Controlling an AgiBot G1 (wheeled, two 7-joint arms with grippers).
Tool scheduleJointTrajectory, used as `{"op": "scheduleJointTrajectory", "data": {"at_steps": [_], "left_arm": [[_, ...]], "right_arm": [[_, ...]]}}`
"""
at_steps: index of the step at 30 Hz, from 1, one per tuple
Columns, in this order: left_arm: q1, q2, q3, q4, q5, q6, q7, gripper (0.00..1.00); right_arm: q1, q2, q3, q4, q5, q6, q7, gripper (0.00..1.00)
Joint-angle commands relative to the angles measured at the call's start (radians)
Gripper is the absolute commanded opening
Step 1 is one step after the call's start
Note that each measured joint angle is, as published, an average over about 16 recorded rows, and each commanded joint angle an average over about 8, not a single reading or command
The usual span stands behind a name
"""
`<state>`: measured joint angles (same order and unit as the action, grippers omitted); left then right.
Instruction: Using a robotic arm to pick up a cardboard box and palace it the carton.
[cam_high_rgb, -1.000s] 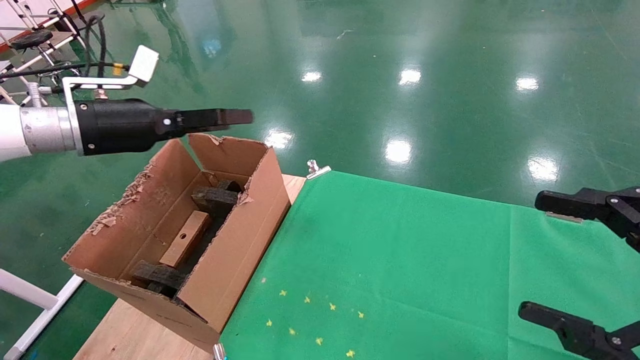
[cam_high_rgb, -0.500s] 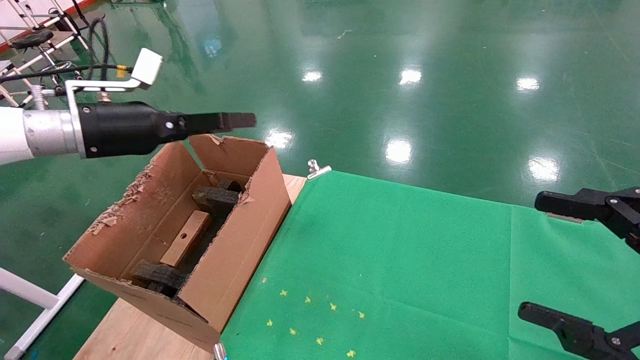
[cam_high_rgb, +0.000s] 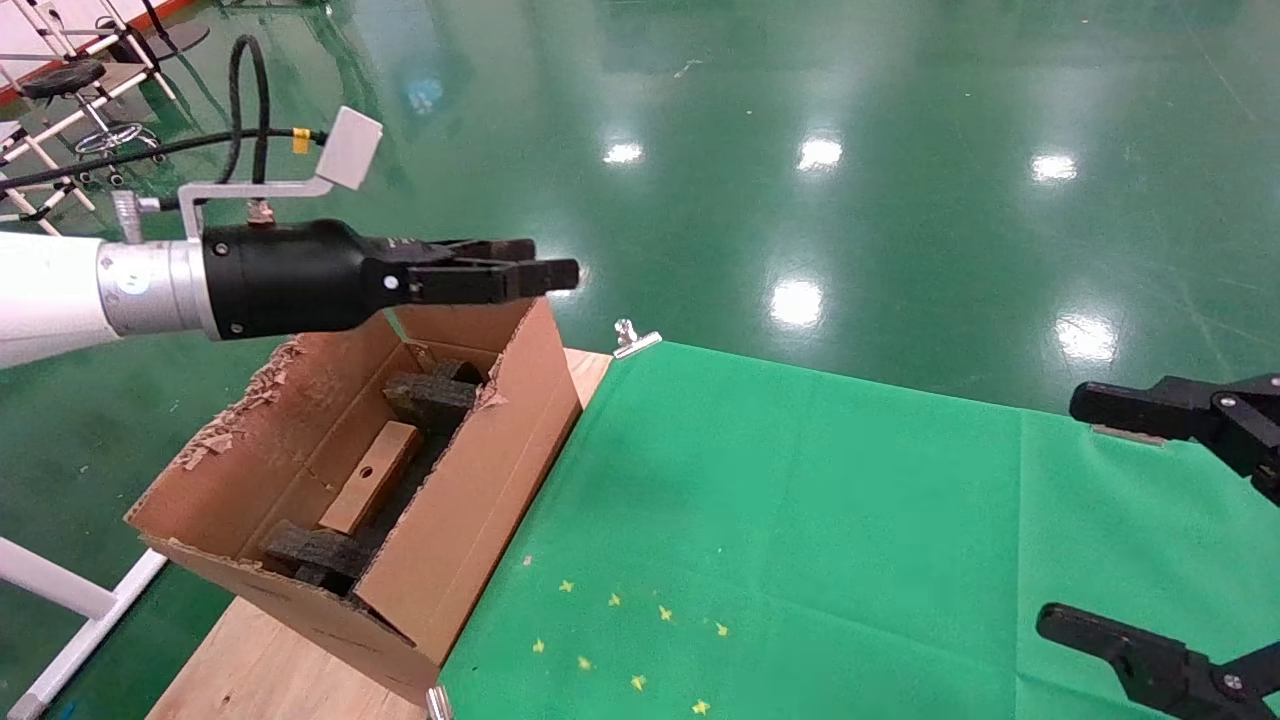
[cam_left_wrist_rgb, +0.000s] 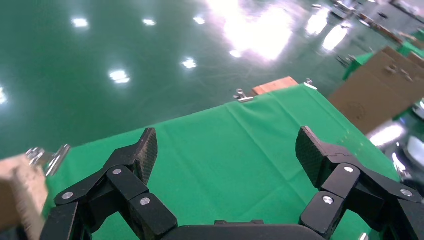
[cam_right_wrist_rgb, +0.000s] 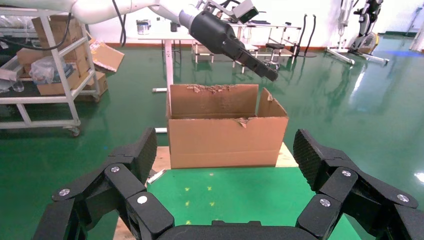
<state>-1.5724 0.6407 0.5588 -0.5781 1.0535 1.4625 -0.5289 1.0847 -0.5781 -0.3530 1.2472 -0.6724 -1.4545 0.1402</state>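
While one box (cam_high_rgb: 372, 477) lies inside the single carton (cam_high_rgb: 470, 520) at left, between black foam pieces (cam_high_rgb: 432, 394), left gripper (cam_high_rgb: 560, 275) hovers over its far flap, fingers spread, empty. Right gripper (cam_high_rgb: 1120, 520) idles near right, spread.

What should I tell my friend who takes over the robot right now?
Left end effector: open and empty, in the air over the far end of the big carton.
Right end effector: open, empty, parked over the right side of the green cloth.
Small cardboard box: lying inside the carton between black foam pieces.
Done: the box is in the carton.
Left: no other small box is in view; probably just bring the left arm back.
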Motion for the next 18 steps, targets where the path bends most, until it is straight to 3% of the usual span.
{"op": "scheduleJointTrajectory", "data": {"at_steps": [1, 18], "left_arm": [[0.024, -0.001, -0.013, -0.033, -0.015, 0.002, 0.016, 1.00], [0.223, -0.013, -0.125, -0.316, -0.145, 0.015, 0.153, 1.00]], "right_arm": [[0.000, 0.000, 0.000, 0.000, 0.000, 0.000, 0.000, 1.00], [0.000, 0.000, 0.000, 0.000, 0.000, 0.000, 0.000, 1.00]]}}
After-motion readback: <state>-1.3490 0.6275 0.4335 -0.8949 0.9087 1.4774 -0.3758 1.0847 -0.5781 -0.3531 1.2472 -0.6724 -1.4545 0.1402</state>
